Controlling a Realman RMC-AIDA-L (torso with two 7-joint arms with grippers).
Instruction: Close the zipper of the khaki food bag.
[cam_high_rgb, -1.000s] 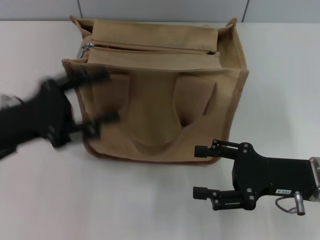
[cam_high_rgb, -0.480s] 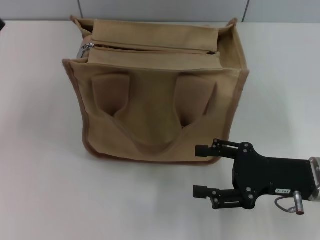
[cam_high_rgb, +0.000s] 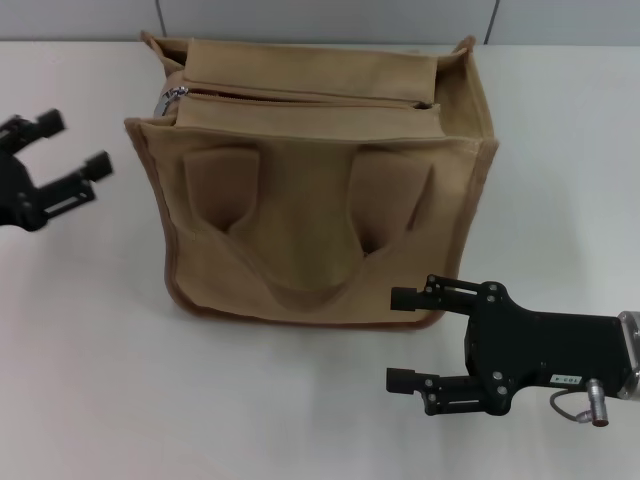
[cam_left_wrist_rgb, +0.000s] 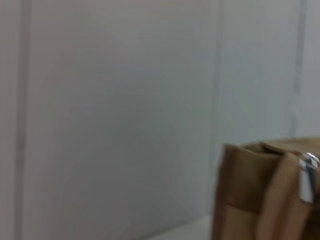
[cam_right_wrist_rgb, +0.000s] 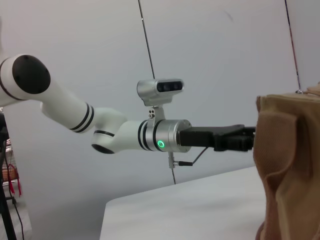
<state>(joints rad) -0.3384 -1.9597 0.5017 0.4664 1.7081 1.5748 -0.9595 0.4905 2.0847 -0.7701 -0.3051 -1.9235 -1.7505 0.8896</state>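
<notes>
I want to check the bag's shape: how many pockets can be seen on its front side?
0. On the khaki food bag, one end of the handle strap sits toward the robot's left, the other end toward its right. Other sides are hidden.

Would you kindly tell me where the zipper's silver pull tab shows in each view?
Head view: pull tab at the khaki food bag's top panel, robot's left end.
Left wrist view: silver glint at the picture's edge.
Right wrist view: not visible.
Shared landmark: the bag itself.

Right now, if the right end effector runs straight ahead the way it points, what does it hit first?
Probably nothing nearby: the right end effector, open, points toward the robot's left, just in front of the bag. Its upper finger might graze the bag's bottom edge; depth is unclear.
</notes>
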